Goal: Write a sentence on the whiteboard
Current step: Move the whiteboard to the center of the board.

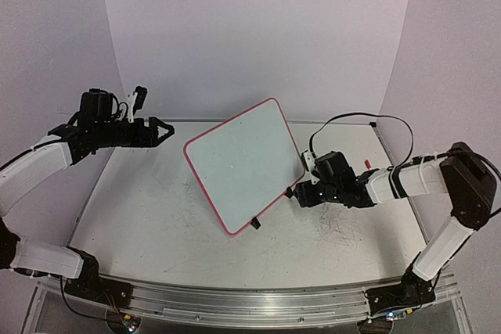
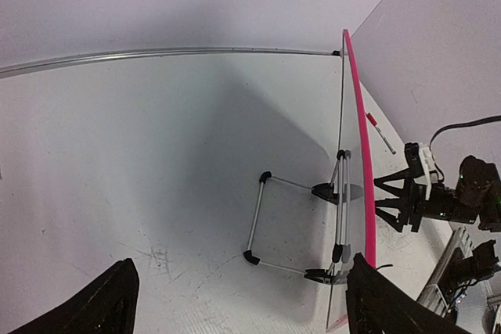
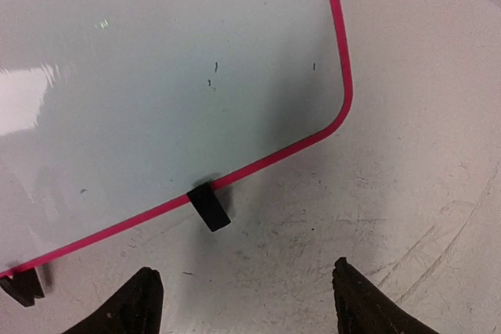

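The whiteboard (image 1: 243, 166) stands tilted on a wire stand in the middle of the table, its glossy face blank apart from a few tiny dark specks. No sentence shows on it. In the left wrist view I see its pink rim (image 2: 362, 154) edge-on; the right wrist view shows its face (image 3: 156, 76) and a black clip foot (image 3: 209, 207). My left gripper (image 1: 167, 131) is open and empty, in the air behind and left of the board. My right gripper (image 1: 293, 192) is open and empty, low by the board's near right edge, fingers apart (image 3: 250, 303).
A thin white marker with a red cap (image 1: 366, 164) lies on the table behind my right arm, also in the left wrist view (image 2: 380, 132). The board's wire stand (image 2: 266, 224) props it from behind. The scuffed table (image 1: 156, 224) has a raised rim and walls around it.
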Available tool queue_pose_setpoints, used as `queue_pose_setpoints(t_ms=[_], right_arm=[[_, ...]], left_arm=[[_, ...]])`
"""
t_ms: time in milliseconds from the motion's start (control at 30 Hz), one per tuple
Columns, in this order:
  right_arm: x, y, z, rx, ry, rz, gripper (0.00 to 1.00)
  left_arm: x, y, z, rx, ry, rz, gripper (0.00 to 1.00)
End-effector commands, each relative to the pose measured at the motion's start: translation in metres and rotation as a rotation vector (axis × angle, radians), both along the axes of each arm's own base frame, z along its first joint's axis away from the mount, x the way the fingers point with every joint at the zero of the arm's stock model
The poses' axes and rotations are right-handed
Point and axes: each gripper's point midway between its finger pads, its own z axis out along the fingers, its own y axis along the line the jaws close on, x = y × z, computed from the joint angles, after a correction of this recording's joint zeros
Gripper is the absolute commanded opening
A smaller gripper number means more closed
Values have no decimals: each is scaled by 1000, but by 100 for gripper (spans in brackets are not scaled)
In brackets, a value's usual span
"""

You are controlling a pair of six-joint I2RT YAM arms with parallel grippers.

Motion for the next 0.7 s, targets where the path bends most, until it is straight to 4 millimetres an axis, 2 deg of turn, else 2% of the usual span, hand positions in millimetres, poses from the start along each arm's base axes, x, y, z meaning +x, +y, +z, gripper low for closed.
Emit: queue_pose_setpoints(t_ms=[0,200,400,500,667], right_arm=[[9,30,-4,3,9,176,62],[25,44,-19,-22,21,197,57],[36,51,-39,-51,35,199,47],[39,54,-41,-53,31,202,44],[39,57,-40,-37,23,210,33]], left_arm=[[-1,10,22,36,-127,31,93],[-5,13,26,42,-161,37,93],[-6,19,29,49,-182,63,93],[-6,19,28,51,-183,62,92],[-6,18,26,54,-178,61,93]])
